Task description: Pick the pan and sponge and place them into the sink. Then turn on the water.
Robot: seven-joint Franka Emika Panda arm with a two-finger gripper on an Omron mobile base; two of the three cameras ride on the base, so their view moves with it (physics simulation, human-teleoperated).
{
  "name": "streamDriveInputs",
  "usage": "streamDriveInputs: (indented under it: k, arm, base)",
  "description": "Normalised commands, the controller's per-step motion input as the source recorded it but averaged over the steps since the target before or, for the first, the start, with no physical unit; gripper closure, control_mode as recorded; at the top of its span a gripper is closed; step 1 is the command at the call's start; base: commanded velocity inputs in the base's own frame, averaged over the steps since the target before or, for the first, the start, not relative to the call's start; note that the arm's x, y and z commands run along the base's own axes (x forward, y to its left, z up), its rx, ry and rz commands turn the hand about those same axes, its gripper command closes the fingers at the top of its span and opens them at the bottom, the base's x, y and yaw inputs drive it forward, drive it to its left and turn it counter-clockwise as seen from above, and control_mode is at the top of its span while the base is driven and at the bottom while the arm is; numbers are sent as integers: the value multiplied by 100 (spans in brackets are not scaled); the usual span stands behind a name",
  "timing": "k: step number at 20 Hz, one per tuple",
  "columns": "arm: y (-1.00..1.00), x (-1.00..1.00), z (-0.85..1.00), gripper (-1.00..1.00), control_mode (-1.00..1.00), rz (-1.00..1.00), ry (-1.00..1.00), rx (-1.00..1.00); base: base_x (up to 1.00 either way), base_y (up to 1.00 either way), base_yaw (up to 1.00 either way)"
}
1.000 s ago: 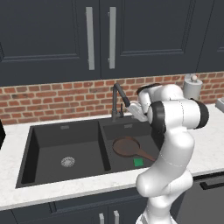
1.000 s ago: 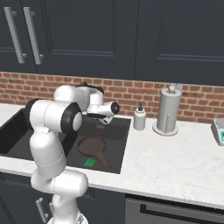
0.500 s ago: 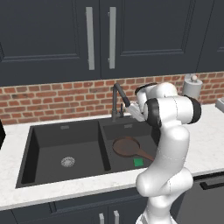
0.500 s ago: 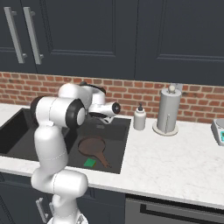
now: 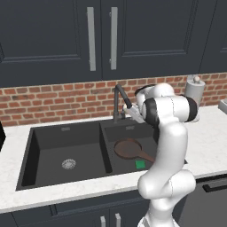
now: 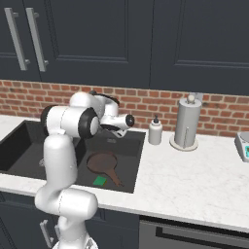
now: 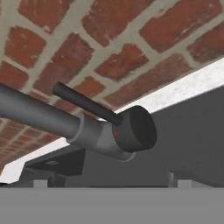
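Your tool (image 5: 131,111) spread wide, holding nothing, right at faucet (image 7: 105,131) lever. Below tool: pan (image 5: 129,148) and sponge (image 5: 140,164) in sink (image 5: 66,146) right basin.

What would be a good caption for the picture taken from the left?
Pan and sponge lie in the sink; the open claw reaches toward the faucet.

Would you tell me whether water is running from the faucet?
No, the faucet shows no blue stream above the sink, where the pan lies.
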Motion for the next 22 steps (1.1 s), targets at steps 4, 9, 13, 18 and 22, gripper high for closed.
streamDriveInputs:
  k: [4, 9, 13, 18, 22]
  arm:
    - [0, 26, -15, -100, -100, 0, 0, 0]
    - [2, 30, -15, -100, -100, 0, 0, 0]
    - [1, 27, -17, -100, -100, 0, 0, 0]
    - [5, 24, -15, -100, -100, 0, 0, 0]
    - [4, 20, -16, -100, -100, 0, 0, 1]
  base:
    - [0, 0, 0]
    - [0, 0, 0]
    - [0, 0, 0]
    - [0, 0, 0]
    - [0, 0, 0]
